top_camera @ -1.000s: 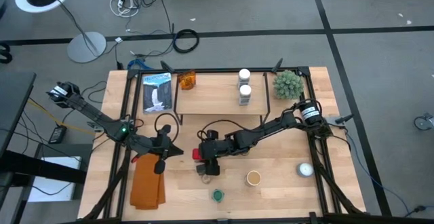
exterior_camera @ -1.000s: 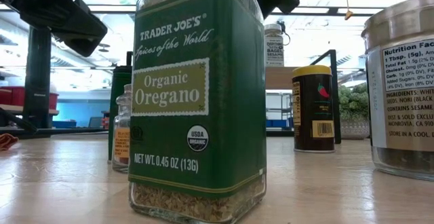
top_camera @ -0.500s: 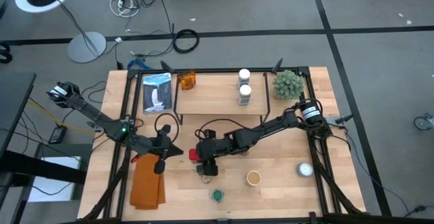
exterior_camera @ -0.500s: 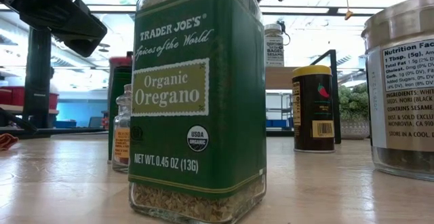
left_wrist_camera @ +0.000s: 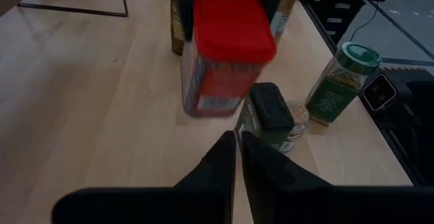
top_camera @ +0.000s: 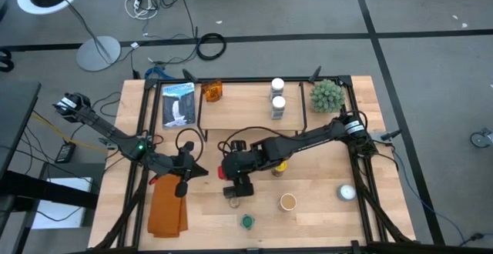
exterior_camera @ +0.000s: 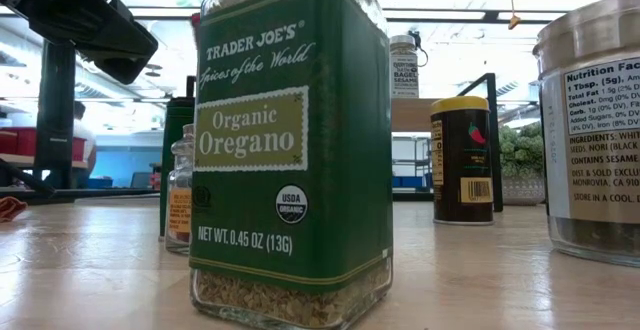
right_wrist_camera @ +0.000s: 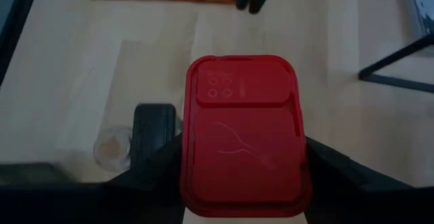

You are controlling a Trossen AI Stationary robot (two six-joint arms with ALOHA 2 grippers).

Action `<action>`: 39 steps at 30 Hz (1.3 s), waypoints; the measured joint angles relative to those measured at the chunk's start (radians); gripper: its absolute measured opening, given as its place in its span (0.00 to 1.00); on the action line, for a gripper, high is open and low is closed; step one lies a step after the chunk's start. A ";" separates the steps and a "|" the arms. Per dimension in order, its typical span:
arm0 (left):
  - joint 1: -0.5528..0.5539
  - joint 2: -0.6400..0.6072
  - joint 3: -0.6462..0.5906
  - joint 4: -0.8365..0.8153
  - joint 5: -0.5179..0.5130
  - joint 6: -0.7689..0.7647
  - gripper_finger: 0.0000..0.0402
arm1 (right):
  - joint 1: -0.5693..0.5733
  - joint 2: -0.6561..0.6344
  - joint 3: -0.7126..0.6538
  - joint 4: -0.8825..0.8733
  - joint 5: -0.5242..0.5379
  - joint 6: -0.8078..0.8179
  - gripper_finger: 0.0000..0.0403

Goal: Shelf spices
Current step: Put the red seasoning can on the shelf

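Lifted: red tin (right_wrist_camera: pixel 243 139) clamped in right hand (right_wrist_camera: pixel 243 176) | black-lidded jar (right_wrist_camera: pixel 154 125) beside | left hand (left_wrist_camera: pixel 237 157) pinched narrow

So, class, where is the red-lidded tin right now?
The red-lidded tin sits between the right gripper's fingers. In the high view it is near the table's middle, in front of the shelf, with the black-capped jar just beside it.
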 joint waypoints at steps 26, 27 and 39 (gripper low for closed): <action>-0.001 0.000 0.000 0.011 0.051 -0.023 0.08 | 0.211 -0.503 -0.504 0.015 0.426 0.333 0.53; -0.001 0.000 0.000 0.014 0.050 -0.023 0.08 | 0.206 -0.524 -0.548 0.090 0.425 0.330 0.53; -0.001 0.000 0.000 0.029 0.043 0.000 0.08 | -0.064 -0.518 -0.583 0.468 0.157 0.029 0.53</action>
